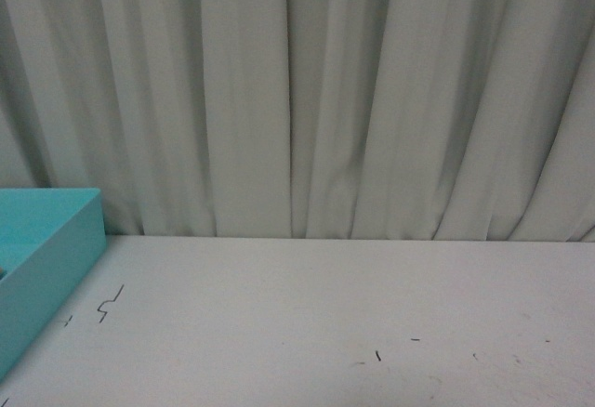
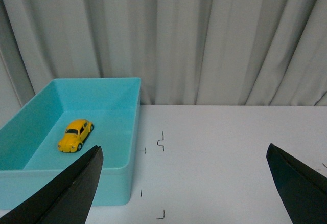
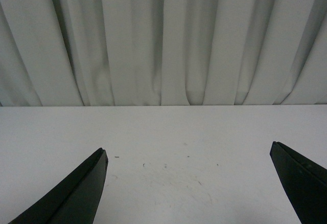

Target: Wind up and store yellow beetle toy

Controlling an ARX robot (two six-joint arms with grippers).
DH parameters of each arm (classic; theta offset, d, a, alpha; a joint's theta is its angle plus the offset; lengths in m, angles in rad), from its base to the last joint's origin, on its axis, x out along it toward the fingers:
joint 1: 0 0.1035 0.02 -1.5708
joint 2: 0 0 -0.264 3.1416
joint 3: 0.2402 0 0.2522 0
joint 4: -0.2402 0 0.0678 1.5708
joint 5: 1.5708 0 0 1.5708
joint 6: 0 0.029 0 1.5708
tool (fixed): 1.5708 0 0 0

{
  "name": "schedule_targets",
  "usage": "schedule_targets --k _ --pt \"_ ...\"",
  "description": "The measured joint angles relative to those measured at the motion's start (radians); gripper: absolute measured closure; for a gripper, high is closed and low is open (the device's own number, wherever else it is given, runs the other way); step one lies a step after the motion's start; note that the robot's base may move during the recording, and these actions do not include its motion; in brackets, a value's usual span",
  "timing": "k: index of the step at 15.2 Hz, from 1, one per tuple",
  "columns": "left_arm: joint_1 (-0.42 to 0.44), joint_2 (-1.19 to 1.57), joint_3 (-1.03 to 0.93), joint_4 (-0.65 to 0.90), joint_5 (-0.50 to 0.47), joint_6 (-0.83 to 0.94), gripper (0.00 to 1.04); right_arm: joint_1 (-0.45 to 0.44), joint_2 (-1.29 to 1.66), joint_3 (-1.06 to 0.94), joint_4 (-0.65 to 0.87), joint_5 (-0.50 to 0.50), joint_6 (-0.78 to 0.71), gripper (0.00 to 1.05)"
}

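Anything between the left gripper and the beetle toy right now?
Only the near wall of the teal bin, in the left wrist view. The yellow beetle toy sits inside; the open left gripper hangs outside it.

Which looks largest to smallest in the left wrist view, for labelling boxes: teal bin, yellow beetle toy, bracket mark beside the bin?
1. Teal bin
2. Yellow beetle toy, inside the bin
3. Bracket mark on the table, clearly smallest

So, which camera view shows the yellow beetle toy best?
The left wrist view: the yellow beetle toy sits in plain sight on the floor of the teal box. The front view shows only a corner of that box; the right wrist view shows neither.
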Motion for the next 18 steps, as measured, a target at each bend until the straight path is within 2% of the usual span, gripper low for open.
schedule_targets --k 18 --pt "0.000 0.000 0.000 0.000 0.000 0.000 0.07 0.000 0.000 0.000 0.000 0.000 0.000 0.07"
